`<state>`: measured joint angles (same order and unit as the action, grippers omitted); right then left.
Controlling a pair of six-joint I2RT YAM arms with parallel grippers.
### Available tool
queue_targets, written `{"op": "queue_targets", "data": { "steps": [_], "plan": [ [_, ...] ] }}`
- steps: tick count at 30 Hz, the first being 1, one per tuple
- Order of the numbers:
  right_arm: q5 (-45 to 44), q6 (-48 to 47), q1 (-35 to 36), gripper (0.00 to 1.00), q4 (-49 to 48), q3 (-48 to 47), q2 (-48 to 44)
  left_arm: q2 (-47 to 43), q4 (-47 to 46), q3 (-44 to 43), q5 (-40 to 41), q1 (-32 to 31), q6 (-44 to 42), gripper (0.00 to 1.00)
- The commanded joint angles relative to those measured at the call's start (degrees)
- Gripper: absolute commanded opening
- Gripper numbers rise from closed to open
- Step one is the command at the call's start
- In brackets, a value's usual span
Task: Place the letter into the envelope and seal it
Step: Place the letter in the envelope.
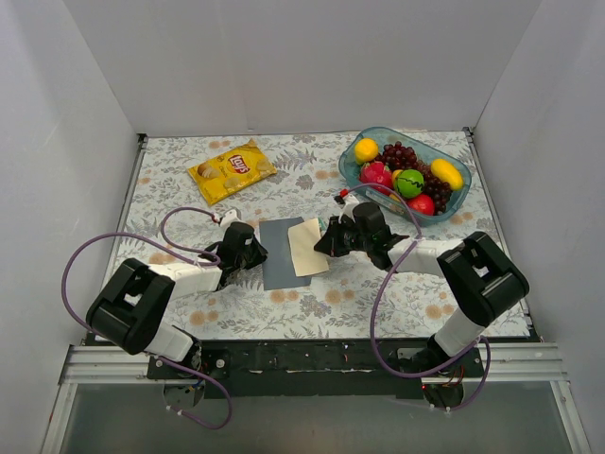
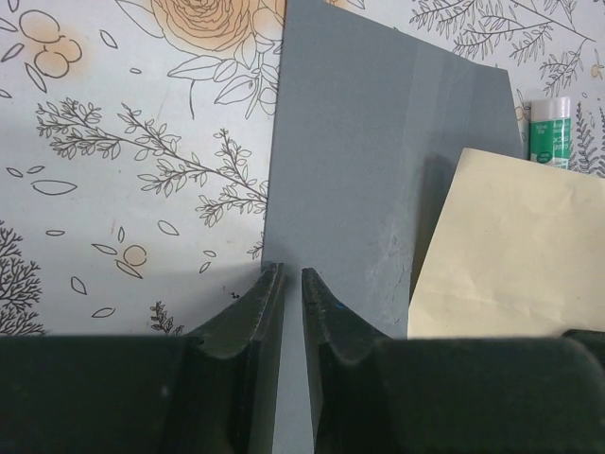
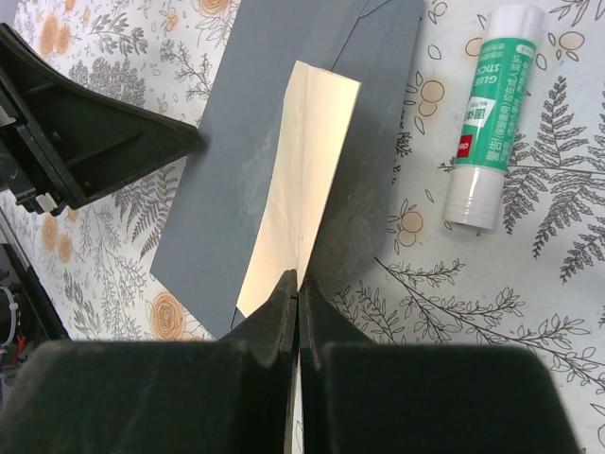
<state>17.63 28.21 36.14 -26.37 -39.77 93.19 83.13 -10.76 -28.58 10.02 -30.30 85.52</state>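
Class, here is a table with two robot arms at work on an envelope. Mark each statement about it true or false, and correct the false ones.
1. The right gripper is pinching the cream letter. True.
2. The letter is fully inside the grey envelope. False: much of the letter is in plain view, lying against the envelope.
3. A glue stick lies on the tablecloth beside the envelope. True.
4. The crisp bag lies in the fruit bowl. False: it lies flat on the tablecloth, well apart from the bowl.
5. The left gripper hangs open, clear of the envelope. False: its fingers are closed on the envelope's edge.
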Motion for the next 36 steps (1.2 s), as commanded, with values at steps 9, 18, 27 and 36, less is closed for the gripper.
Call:
{"op": "queue_targets", "data": {
  "steps": [9,18,27,36],
  "plan": [
    [-4.1,4.4,0.2,0.01,-0.8,-3.5,1.3,-1.0,5.0,3.5,-1.4,0.0,2.0,0.12],
    [-6.3,5.7,0.2,0.01,2.1,-4.7,2.3,-1.9,5.1,4.4,-1.8,-0.4,3.3,0.11],
    [-6.8,5.4,0.4,0.01,5.8,-6.5,3.8,-1.8,5.1,4.4,-1.8,-0.6,3.7,0.11],
    [-4.7,4.2,0.7,0.01,7.1,-8.0,5.1,-1.0,4.8,4.1,-1.7,-1.0,3.4,0.1]
  ]
}}
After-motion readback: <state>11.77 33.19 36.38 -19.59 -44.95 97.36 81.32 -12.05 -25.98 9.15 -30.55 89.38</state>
